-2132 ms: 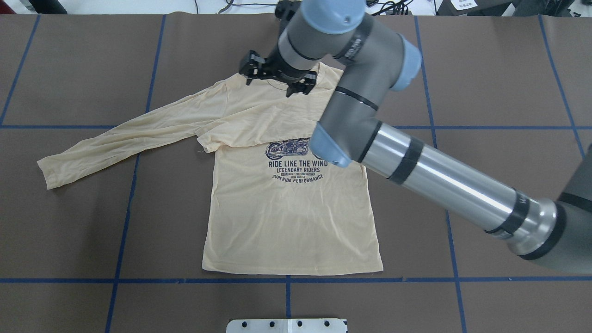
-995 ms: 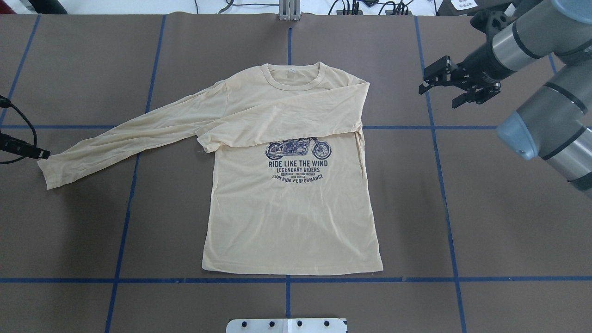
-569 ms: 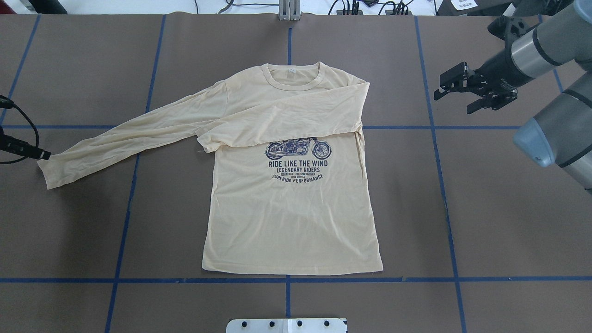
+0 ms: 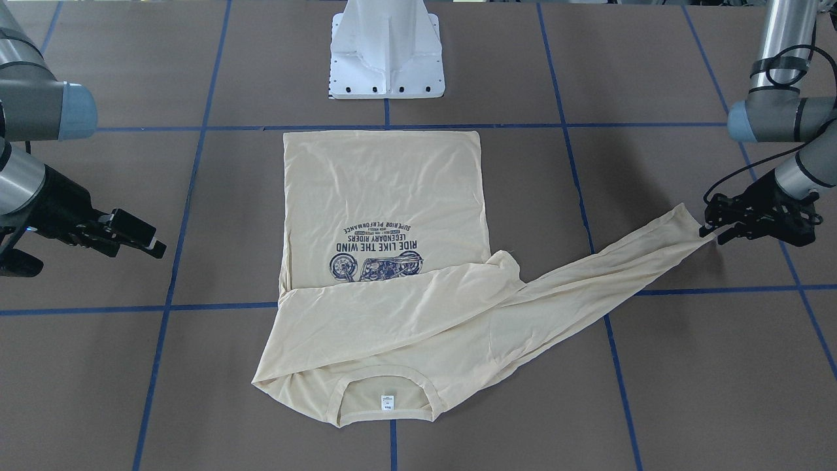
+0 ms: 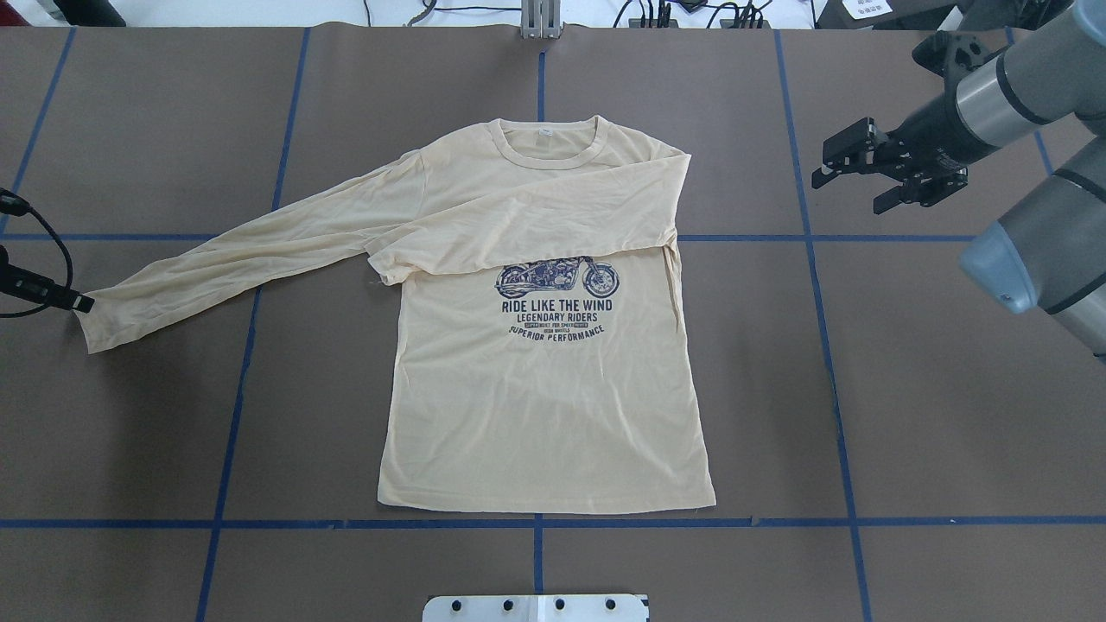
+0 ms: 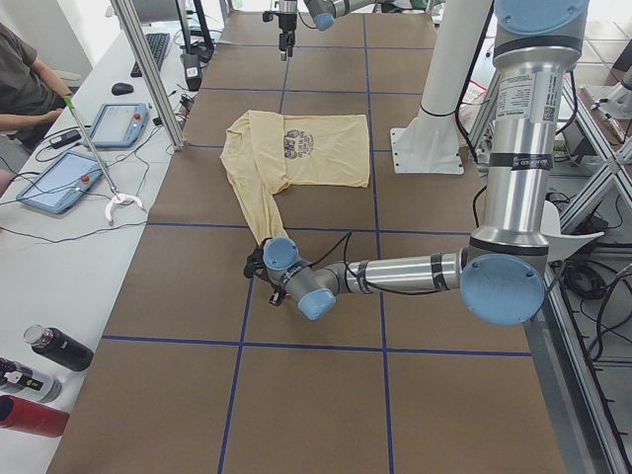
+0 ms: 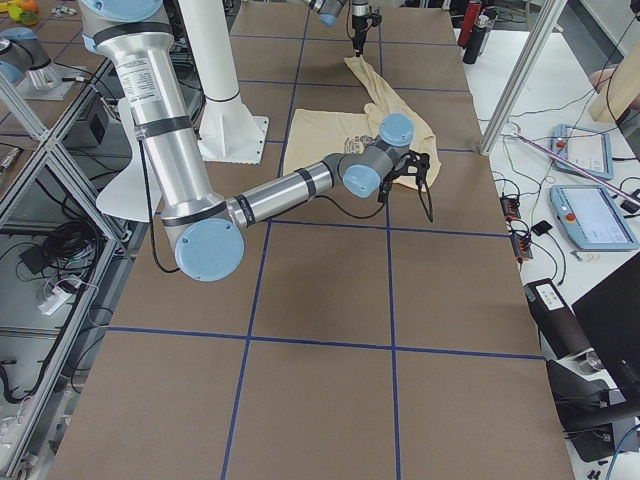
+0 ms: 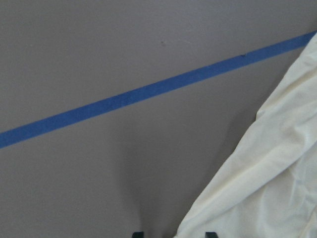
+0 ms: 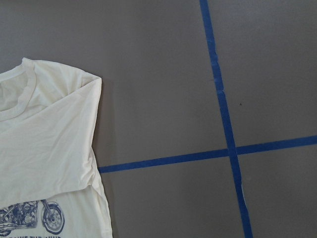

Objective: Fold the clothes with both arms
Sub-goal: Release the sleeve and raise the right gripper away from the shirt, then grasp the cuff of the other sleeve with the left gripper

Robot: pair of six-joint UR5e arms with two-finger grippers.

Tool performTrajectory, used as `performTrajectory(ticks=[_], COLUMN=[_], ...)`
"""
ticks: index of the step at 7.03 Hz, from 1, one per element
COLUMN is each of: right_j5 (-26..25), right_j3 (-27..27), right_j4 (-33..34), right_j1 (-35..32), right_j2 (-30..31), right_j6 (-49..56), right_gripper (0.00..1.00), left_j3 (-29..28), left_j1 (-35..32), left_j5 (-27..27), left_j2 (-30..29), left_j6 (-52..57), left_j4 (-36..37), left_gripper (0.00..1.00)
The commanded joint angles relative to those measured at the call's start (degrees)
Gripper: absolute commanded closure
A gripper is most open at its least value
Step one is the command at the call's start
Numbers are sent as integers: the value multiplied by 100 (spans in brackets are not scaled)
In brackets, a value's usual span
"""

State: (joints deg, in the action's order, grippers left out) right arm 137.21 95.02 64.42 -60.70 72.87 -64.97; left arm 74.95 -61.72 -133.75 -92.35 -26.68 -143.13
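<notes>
The clothes are one pale yellow long-sleeved T-shirt [image 5: 544, 406] [image 4: 386, 190] lying flat, print up. One sleeve is folded across the chest. The other sleeve [image 5: 233, 250] stretches out toward the robot's left. My left gripper [image 5: 76, 302] [image 4: 709, 230] sits low at that sleeve's cuff. In the left wrist view its fingertips [image 8: 137, 233] stand apart with the cuff edge [image 8: 267, 188] between them, and it is closing. My right gripper [image 5: 855, 183] [image 4: 147, 239] hovers open over bare table, to the right of the folded shoulder [image 9: 44, 134], holding nothing.
The white pedestal base [image 4: 387, 52] stands at the table's near edge behind the hem. Blue tape lines [image 5: 812, 238] grid the brown table. A side bench beyond the collar holds tablets [image 6: 54, 178] and bottles [image 6: 59, 348], with a seated person [image 6: 25, 79].
My right arm has swung away from the collar to the table's right side, its gripper open. My left gripper has come in from the left edge and reached the outstretched sleeve's cuff.
</notes>
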Motion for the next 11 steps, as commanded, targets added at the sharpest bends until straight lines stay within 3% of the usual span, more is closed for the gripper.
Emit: performTrajectory(ticks=[1,2,3,4,5,6,8,9,11], right_j5=[8,8,17,25,43,60,244,245,219], right_j3=[-1,-1,8,-1,8,34,-1,-18,-54], right_j4=[0,0,0,0,9,9,9,17,35], right_j1=[-3,-3,-12,-64,-239,-345,-687,-776,-812], right_j2=[8,8,8,17,96,288,604,693,694], right_j6=[2,2,2,28,150,334,939,1160,1224], right_gripper=[0,0,0,0,0,0,0,0,0], left_j3=[-15,-15,37,81,369,641,2271,2505,2507], left_j1=[46,46,37,-41,-460,-751,-903,-851,-39], left_j5=[-2,-2,-193,-917,-1273,-1302,-1206,-1058,-1031], left_j2=[-2,7,24,16,-10,-193,-1007,-1561,-2703], left_j6=[5,-4,-4,-12,-65,-83,-527,-1253,-3499], left_j4=[-4,-13,31,40,84,423,2840,3322,3345], left_gripper=[81,100,100,100,100,100,100,100,100])
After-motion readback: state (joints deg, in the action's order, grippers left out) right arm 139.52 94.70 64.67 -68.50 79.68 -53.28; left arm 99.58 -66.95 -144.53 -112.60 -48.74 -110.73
